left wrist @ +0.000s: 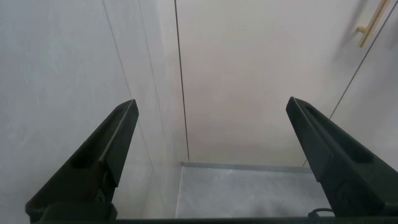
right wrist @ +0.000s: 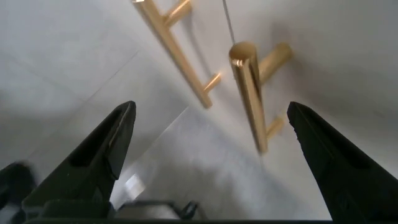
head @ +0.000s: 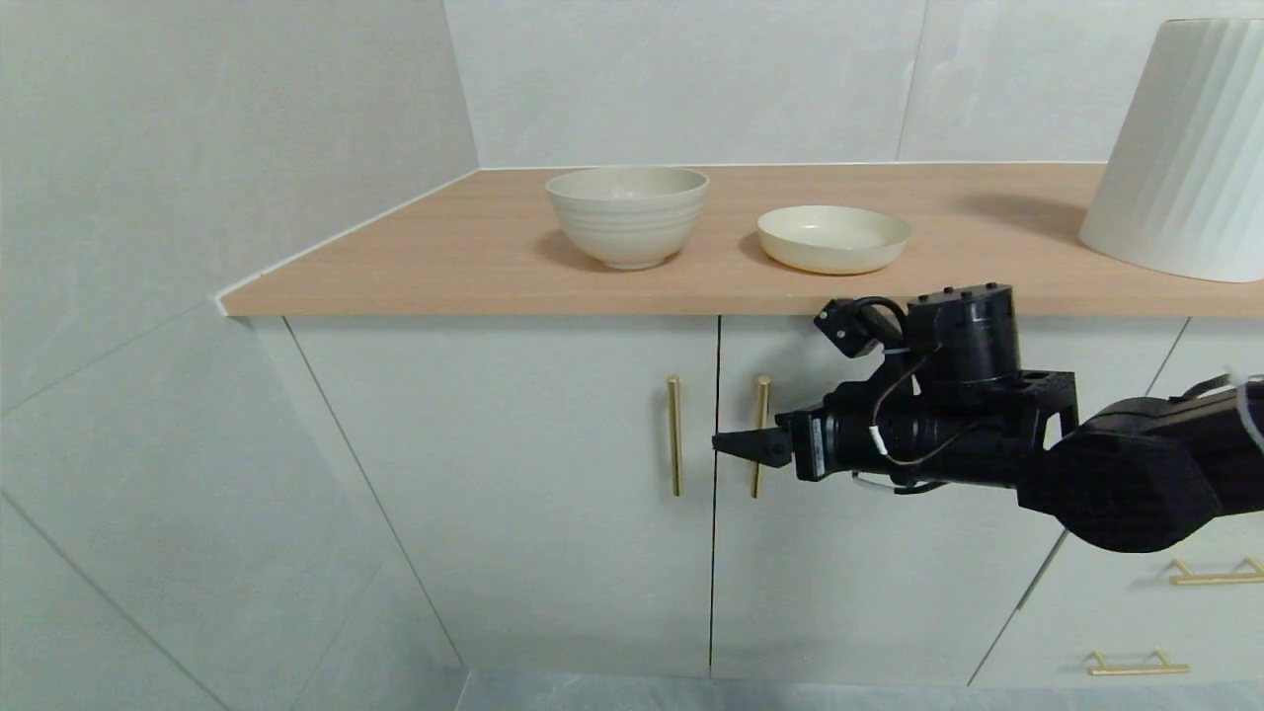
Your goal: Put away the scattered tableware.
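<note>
A pale tiled corner held a wooden countertop (head: 474,257) over white cabinets. The tableware sat on the counter: a deep bowl (head: 628,214) and, just beside it, a shallow dish (head: 833,238), both untouched, with a ribbed white shade (head: 1185,148) well apart at the far right.

Below the counter edge, the right gripper (head: 736,446) was level with the brass right door handle (head: 758,434), its jaws spread wide. In the right wrist view the bar lay in line with the gap between them. Whether the fingers already flanked it could not be told. The left door handle (head: 674,434) stood just across the seam. The left gripper (left wrist: 211,109) hung spread apart too, holding nothing and facing the cabinet front low down.

The step in hand looked to be opening the right door so the dishes could go inside. To do it well, the bar should sit centred and deep between the fingers before closing. The smooth metal would likely slip under a tip-only pinch. The pull should then follow the door's arc about its far hinge rather than run straight back, keeping clear of the neighbouring handle
</note>
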Tool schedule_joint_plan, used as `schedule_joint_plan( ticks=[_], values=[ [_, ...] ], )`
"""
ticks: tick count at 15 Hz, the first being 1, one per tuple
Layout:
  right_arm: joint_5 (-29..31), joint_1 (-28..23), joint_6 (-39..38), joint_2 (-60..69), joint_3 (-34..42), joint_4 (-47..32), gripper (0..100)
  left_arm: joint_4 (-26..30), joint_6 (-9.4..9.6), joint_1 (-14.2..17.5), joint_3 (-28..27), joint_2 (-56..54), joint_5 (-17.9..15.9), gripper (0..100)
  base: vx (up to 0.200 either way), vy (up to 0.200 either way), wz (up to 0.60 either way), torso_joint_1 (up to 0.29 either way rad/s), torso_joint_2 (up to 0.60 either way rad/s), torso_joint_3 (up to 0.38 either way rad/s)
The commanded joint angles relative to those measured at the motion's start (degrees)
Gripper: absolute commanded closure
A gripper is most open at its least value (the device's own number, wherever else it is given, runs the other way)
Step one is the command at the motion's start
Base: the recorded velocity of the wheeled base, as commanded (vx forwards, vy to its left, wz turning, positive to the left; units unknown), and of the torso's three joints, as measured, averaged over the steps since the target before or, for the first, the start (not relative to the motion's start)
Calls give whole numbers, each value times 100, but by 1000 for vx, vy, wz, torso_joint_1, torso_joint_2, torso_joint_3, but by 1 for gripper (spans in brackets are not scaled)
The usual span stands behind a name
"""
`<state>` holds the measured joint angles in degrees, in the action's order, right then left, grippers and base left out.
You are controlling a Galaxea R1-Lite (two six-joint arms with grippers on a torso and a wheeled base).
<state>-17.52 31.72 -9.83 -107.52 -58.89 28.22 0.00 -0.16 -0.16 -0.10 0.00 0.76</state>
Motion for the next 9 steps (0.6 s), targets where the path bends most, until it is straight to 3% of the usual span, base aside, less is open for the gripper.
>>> schedule_joint_plan(
  ticks=[1, 9],
  values=[
    [161, 106, -2, -454, 27, 280, 0, 0, -2, -2, 1, 0, 4, 0, 0, 0, 0, 0, 0, 0],
    [196, 177, -265, -463, 141, 790, 0, 0, -2, -2, 1, 0, 4, 0, 0, 0, 0, 0, 0, 0]
  ],
)
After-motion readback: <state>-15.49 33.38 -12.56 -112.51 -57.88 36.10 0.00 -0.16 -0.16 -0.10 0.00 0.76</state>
